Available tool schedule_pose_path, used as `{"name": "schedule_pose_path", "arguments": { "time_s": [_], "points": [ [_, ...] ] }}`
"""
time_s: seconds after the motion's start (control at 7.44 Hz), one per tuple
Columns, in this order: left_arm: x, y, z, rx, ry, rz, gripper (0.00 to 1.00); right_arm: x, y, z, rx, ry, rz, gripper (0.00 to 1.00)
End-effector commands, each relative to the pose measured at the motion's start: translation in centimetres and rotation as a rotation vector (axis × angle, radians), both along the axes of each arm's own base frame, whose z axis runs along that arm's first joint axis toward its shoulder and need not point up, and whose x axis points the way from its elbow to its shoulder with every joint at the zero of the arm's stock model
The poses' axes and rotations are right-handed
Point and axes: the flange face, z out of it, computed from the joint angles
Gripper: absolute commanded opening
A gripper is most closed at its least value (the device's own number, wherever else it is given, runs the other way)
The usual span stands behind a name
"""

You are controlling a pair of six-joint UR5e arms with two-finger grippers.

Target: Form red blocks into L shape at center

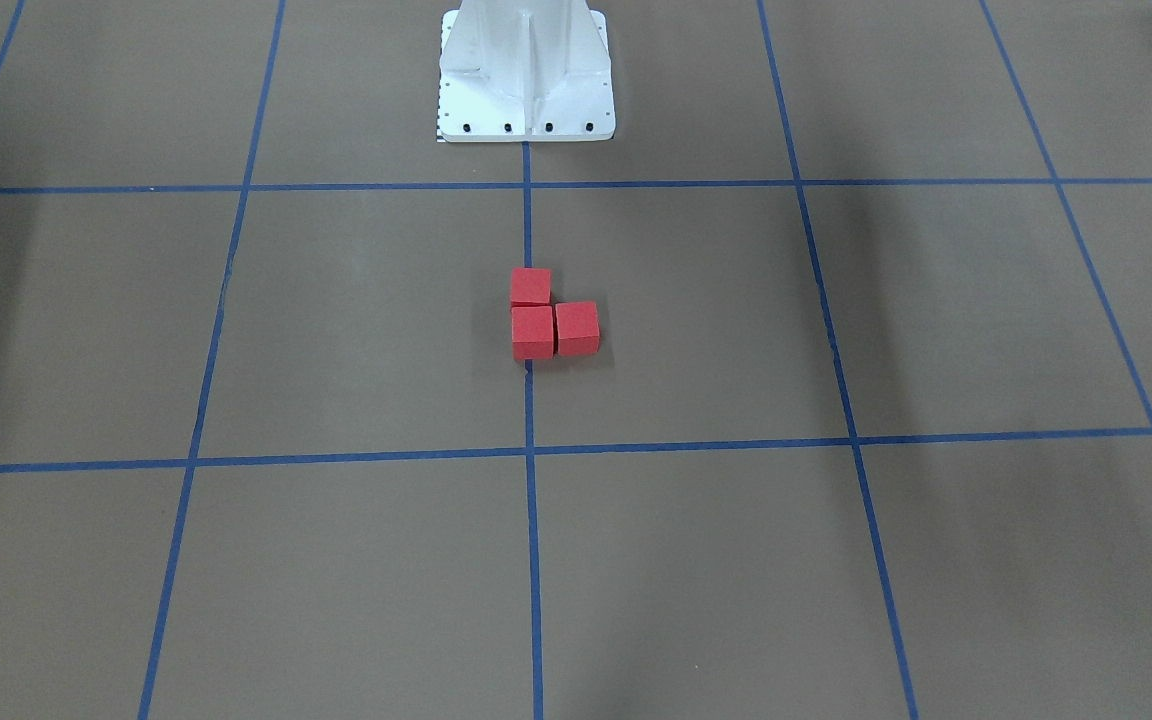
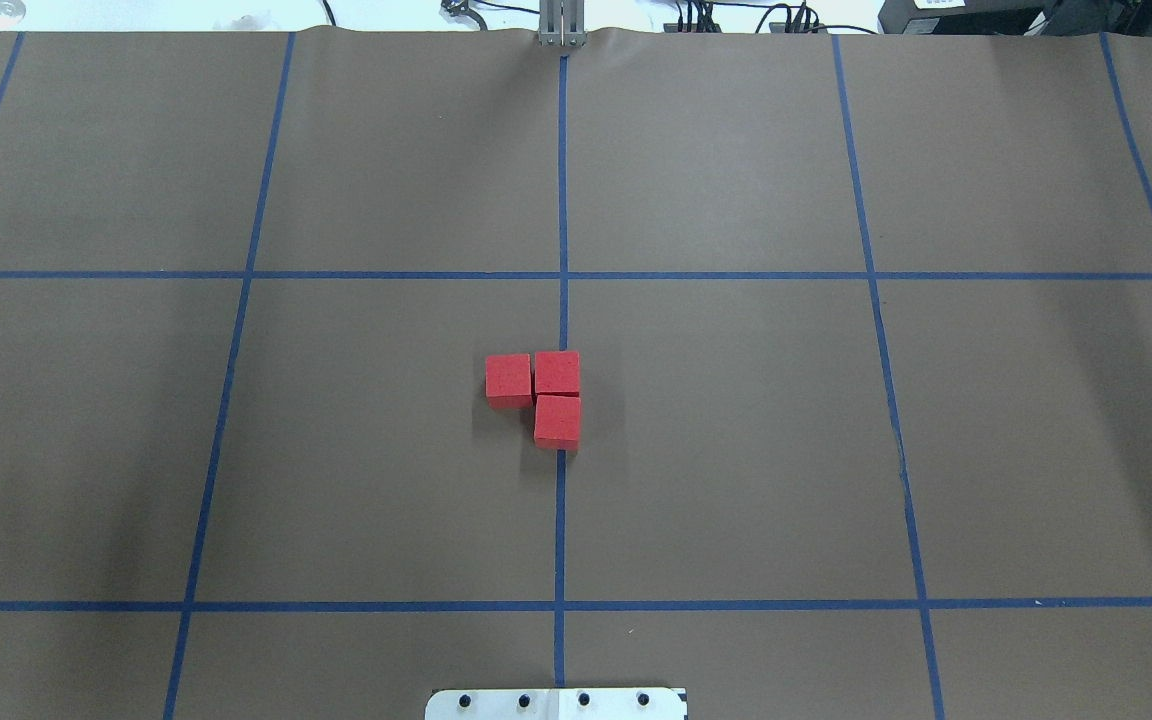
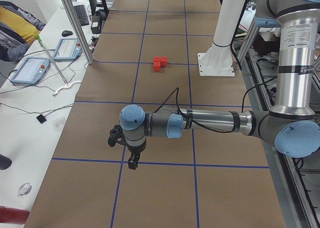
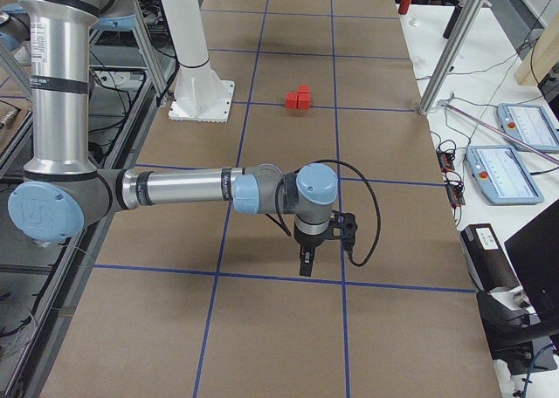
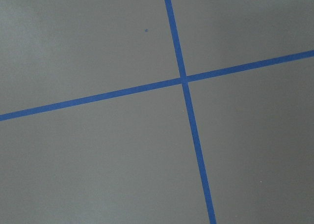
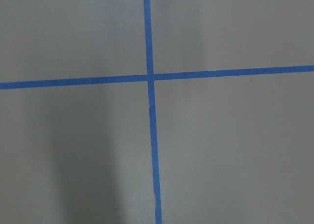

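The red blocks (image 2: 557, 372) are gathered at the center (image 2: 616, 400) of the brown surface (image 2: 836, 450) and are laid flat in an L. In the overhead view, the corner block (image 2: 557, 373) is seated on the blue tape line (image 2: 562, 320) that runs from 12 to 6 o'clock. A second block (image 2: 508, 380) is set against it at 9 o'clock, slightly offset toward 6 o'clock. A third block (image 2: 557, 421) is set against it at 6 o'clock, also on the tape line. The white robot base (image 2: 556, 703) is seen at 6 o'clock from the group, well apart.

In the left side view, the left arm (image 3: 210, 122) is stretched low over the surface. The left tool (image 3: 132, 164) is pointed down near a tape line, well apart from the blocks, which are seen far off at about 12 o'clock. In the right side view, the right arm (image 4: 175, 188) is stretched out likewise, with the right tool (image 4: 305, 265) pointed down. Whether either tool is wide or narrow cannot be told from these views. In each wrist view, a tape crossing (image 5: 184, 79) on the bare surface is shown.
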Motion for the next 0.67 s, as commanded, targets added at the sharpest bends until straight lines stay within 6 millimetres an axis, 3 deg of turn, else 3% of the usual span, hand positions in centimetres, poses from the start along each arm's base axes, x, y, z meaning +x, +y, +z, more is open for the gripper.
{"name": "schedule_pose_path", "arguments": {
  "time_s": [0.0, 0.54],
  "points": [
    [0.00, 0.00, 0.00, 0.000, 0.000, 0.000, 1.00, -0.01, 0.25, -0.03, 0.002, -0.001, 0.000, 0.99],
    [-0.07, 0.01, 0.00, 0.000, 0.000, -0.001, 1.00, 0.01, 0.36, 0.07, -0.001, 0.000, 0.005, 1.00]
  ]
}}
